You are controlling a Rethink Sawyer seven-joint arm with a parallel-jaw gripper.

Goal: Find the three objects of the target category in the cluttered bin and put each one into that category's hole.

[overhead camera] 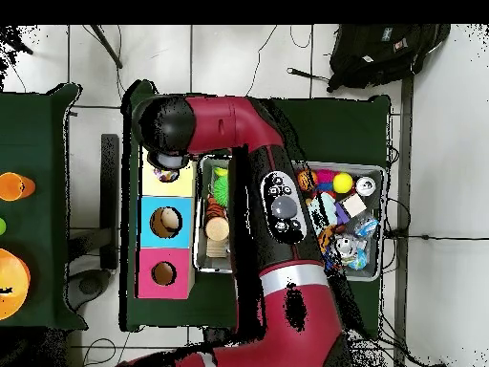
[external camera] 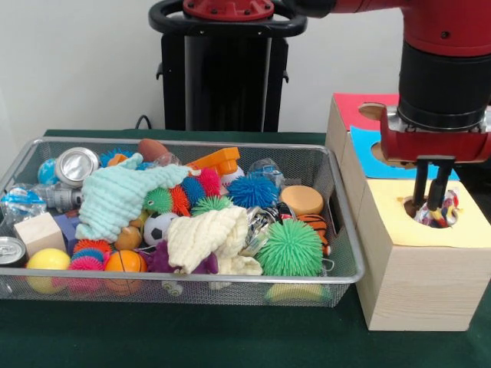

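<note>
My gripper point(external camera: 430, 205) hangs straight down over the round hole in the yellow-topped wooden box point(external camera: 399, 230), its tips at the hole's mouth. A multicoloured rope toy point(external camera: 443, 211) sits in that hole, right against the tips. In the overhead view the same toy point(overhead camera: 168, 175) shows in the yellow box point(overhead camera: 151, 183) just below the arm's wrist point(overhead camera: 170, 129). The wire bin point(external camera: 192, 143) to the left holds spiky balls such as the green one point(external camera: 291, 247), a cream cloth point(external camera: 207, 239), a mint cloth point(external camera: 123, 195), sports balls and cans.
A blue-topped box point(external camera: 360, 149) and a red-topped box point(external camera: 353, 107), each with a hole, stand behind the yellow one. In the overhead view the arm covers the middle of the bin point(overhead camera: 374, 172). A backpack point(overhead camera: 377, 53) lies on the floor.
</note>
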